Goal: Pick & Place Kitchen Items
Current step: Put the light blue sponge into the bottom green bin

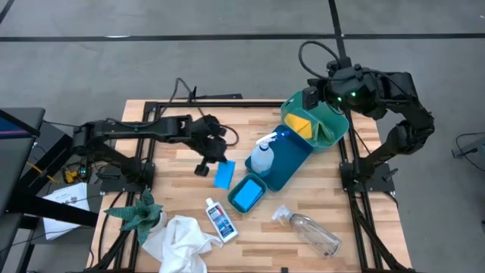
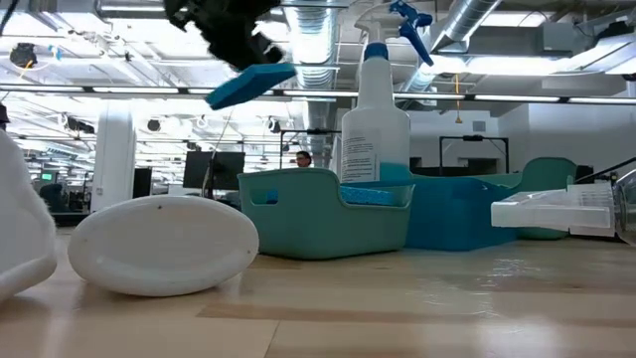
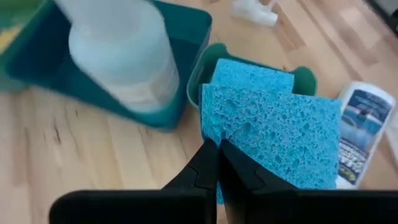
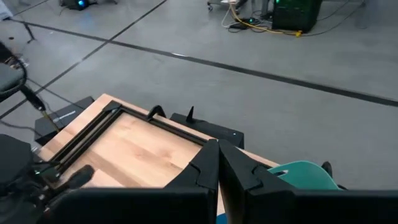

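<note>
My left gripper (image 1: 209,167) (image 3: 217,152) hangs over the middle of the table, shut on a blue sponge (image 1: 224,174) (image 2: 248,85). Just beyond it, a second blue sponge (image 3: 255,74) lies in a small teal tray (image 1: 247,194). A white spray bottle (image 1: 262,156) with a blue trigger stands in the larger blue tray (image 1: 292,155). A yellow pad (image 1: 298,125) lies in the green bin (image 1: 327,121). My right gripper (image 1: 308,97) (image 4: 217,155) is shut and holds nothing, high over the bin's far side. My left gripper pinches the sponge at one edge, near a corner (image 3: 211,127), between its two fingers. The fingers slant down from the table's left. The sponge is lifted clear of the table and hangs tilted beyond the fingertips (image 2: 248,85).
A small white bottle with a blue label (image 1: 220,220), a white cloth (image 1: 182,239) and a green spiky plant (image 1: 140,214) lie near the front left. A clear plastic bottle (image 1: 312,232) lies at the front right. Bare wood shows at the far left.
</note>
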